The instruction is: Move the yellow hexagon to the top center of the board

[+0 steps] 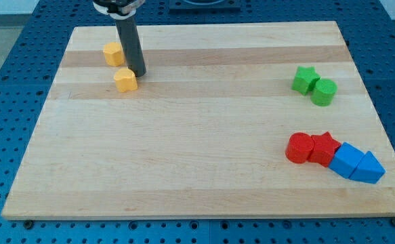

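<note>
Two yellow blocks lie at the board's upper left. One yellow block (113, 53) is nearer the view's top, and a second yellow block (125, 79) is just below and right of it. I cannot tell which of them is the hexagon. My dark rod comes down from the view's top edge. My tip (137, 72) rests on the board just right of the lower yellow block, close to or touching its upper right side, and to the lower right of the upper block.
A green star (305, 78) and a green cylinder (324, 91) sit together at the right. A red cylinder (298, 147), red star (324, 148), blue cube (347, 160) and blue triangle (368, 169) form a row at the lower right. The wooden board (197, 156) lies on a blue perforated table.
</note>
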